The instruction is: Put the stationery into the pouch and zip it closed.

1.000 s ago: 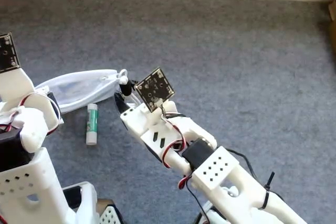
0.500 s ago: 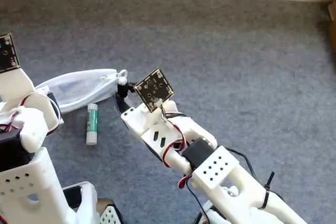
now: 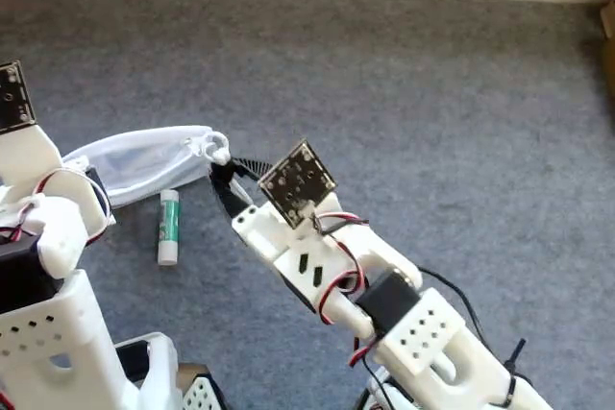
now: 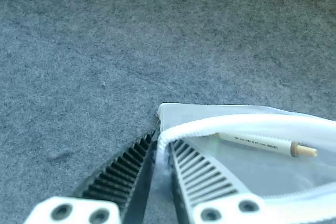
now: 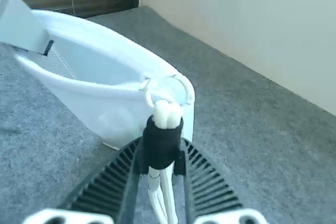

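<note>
The right arm is drawn back a little over the bench (image 3: pixel 432 93) since a second ago, and the pouch (image 3: pixel 144 165) end stays about where it was. The right pincer (image 5: pixel 160 153) is clenched on the zip toggle (image 5: pixel 159 139), and the left pincer (image 4: pixel 161 141) is clenched on the rim at the opposite end. The mouth is open, so zipping is judged premature. The glue stick (image 3: pixel 168 228) lies just beside the pouch, outside it, while a pen (image 4: pixel 262 143) is already inside.

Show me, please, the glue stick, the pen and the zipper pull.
glue stick (image 3: pixel 168 223), high view, green label.
pen (image 4: pixel 262 143), left wrist view, mid-barrel.
zipper pull (image 5: pixel 160 142), right wrist view, black toggle.
</note>
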